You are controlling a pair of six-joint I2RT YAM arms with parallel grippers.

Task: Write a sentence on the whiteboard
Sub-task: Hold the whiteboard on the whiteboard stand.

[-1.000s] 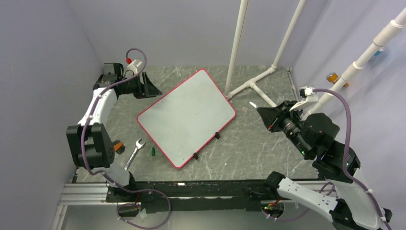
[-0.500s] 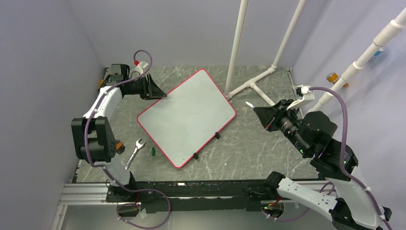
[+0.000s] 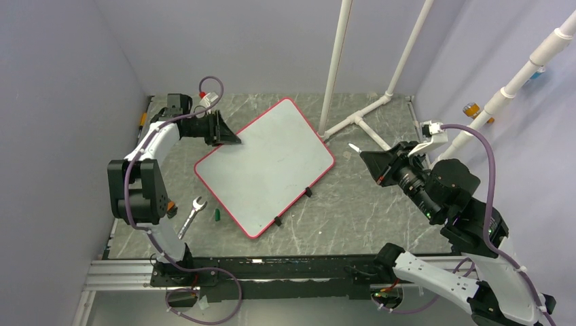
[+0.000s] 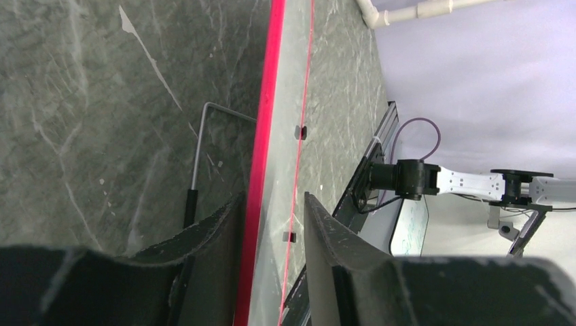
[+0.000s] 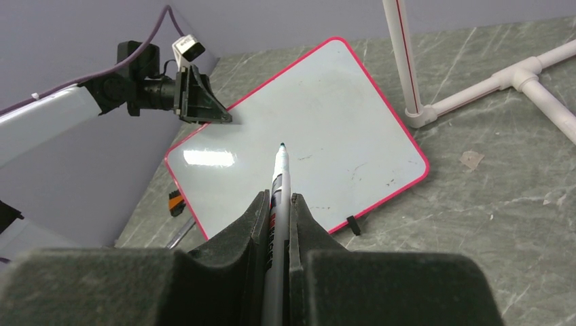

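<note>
On the grey table [image 3: 380, 204] the whiteboard [image 3: 265, 166] stands propped at a slant, its long axis running near-left to far-right. The left gripper [image 4: 270, 204] straddles its far-left red rim, jaws about a third apart. The right gripper [image 5: 276, 200] pinches a green-tipped marker [image 5: 280, 170], its tip aimed at the board.

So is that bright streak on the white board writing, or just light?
Right wrist view: just reflected light on the whiteboard, left of the marker tip; no lettering shows. Top view: the board looks evenly lit, no glare. Left wrist view: the left gripper's fingers are dark and blurred; the red rim is sharper.
</note>
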